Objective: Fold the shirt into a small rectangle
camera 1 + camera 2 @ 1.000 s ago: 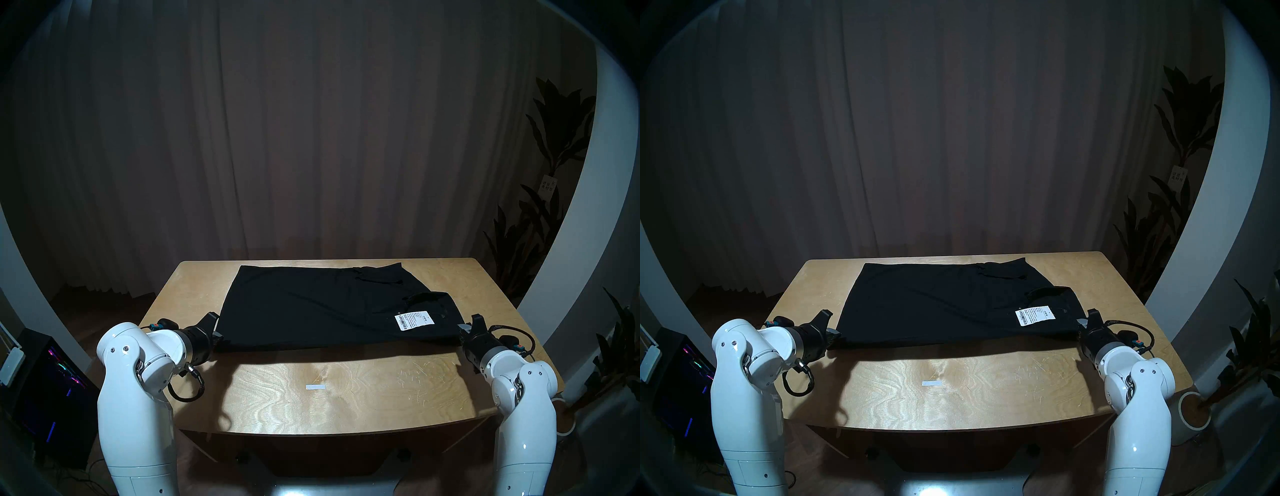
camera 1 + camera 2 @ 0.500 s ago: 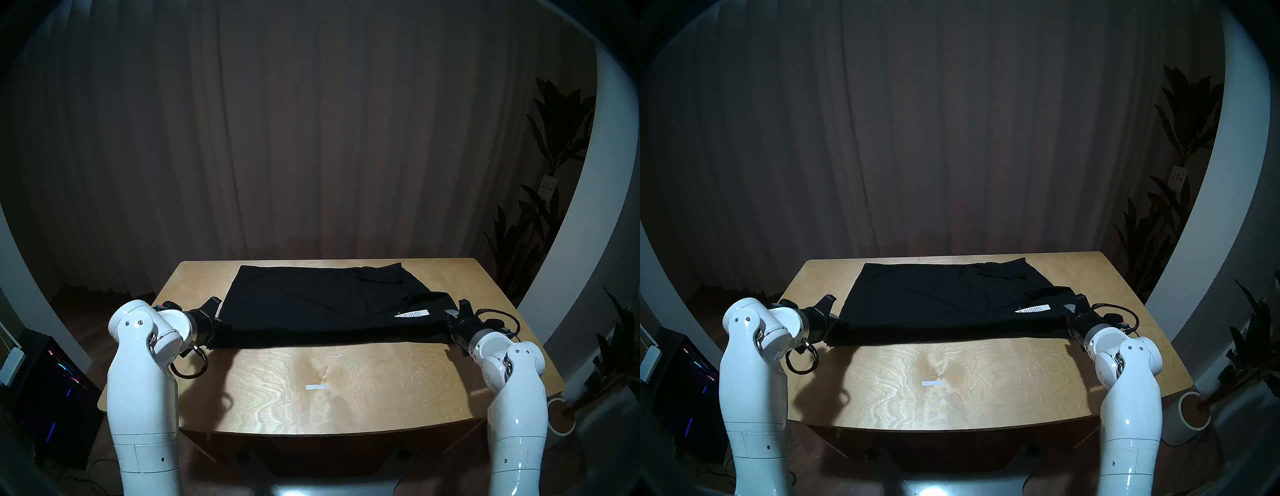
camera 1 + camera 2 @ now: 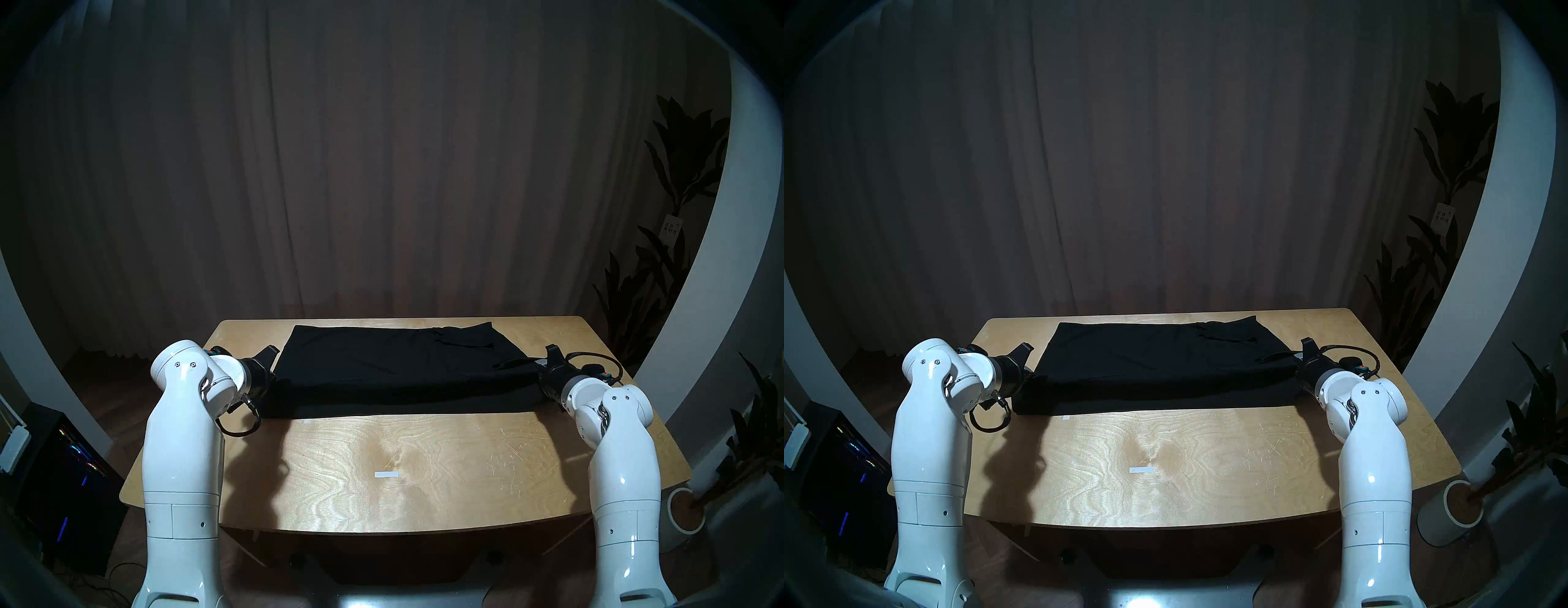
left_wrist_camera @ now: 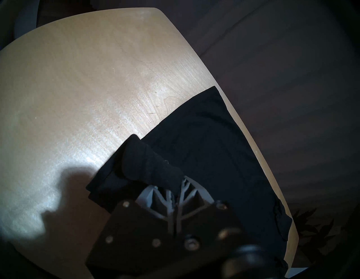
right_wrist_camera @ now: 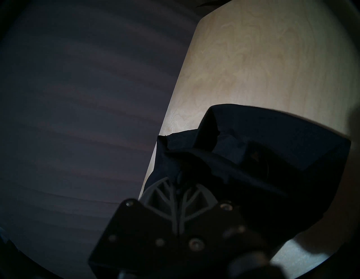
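Observation:
The black shirt (image 3: 394,365) lies across the far half of the wooden table (image 3: 424,467), with its near edge lifted and doubled back over the rest. My left gripper (image 3: 274,377) is shut on the shirt's near left corner; the left wrist view shows its fingers (image 4: 171,196) pinching bunched cloth (image 4: 148,165). On the other side my right gripper (image 3: 539,369) is shut on the shirt's near right corner by the collar. There the grey fingers (image 5: 167,194) sit pressed together inside folds of dark cloth (image 5: 263,155). No white label shows.
A short white tape strip (image 3: 386,474) lies on the table's near middle, and a tiny white speck (image 3: 306,421) sits just in front of the shirt. Off the table stand a plant pot (image 3: 687,509) at the right and a lit computer case (image 3: 63,467) at the left.
Both grippers moved away from me and slightly inward, carrying the shirt's near edge up and over toward the far side. The white label turned under and out of sight.

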`<action>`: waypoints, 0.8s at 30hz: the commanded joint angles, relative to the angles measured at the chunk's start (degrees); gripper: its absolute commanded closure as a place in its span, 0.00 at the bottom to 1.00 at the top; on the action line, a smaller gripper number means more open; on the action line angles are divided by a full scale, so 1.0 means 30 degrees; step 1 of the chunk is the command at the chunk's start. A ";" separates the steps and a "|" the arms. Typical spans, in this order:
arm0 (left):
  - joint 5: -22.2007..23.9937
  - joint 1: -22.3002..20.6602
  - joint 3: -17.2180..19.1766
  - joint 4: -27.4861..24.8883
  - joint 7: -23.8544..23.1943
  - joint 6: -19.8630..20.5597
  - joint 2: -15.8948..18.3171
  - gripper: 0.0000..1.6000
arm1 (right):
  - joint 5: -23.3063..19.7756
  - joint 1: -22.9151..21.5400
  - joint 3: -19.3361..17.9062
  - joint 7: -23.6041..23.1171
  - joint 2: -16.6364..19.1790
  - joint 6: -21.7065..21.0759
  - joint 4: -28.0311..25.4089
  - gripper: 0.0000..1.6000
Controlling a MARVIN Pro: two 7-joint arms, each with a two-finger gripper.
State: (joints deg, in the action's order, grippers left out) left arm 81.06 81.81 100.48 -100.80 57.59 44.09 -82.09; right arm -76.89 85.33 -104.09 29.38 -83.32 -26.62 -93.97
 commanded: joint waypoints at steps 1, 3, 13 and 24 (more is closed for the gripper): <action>-0.0486 -0.2025 -0.0333 0.0534 0.0124 -0.0378 0.0659 1.00 | 0.0871 -0.2038 0.1158 0.1383 0.0559 0.0186 -0.0595 1.00; -0.0626 -0.2624 -0.0421 0.0946 0.0216 -0.0500 0.0702 1.00 | 0.1251 -0.2673 0.1532 0.2069 0.0618 0.0147 -0.0296 1.00; -0.1177 -0.4039 -0.0990 0.2441 0.0470 -0.1113 0.0932 1.00 | 0.2205 -0.4264 0.2861 0.4997 0.0536 0.0251 0.0727 1.00; -0.1650 -0.5926 -0.1992 0.4451 0.0945 -0.1485 0.0809 1.00 | 0.2665 -0.6359 0.3723 0.7474 0.0191 0.0520 0.2674 1.00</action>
State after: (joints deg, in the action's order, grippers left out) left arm 77.16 70.22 95.66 -88.71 60.10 40.32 -79.96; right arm -69.81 72.44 -93.67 48.90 -82.13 -25.72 -87.27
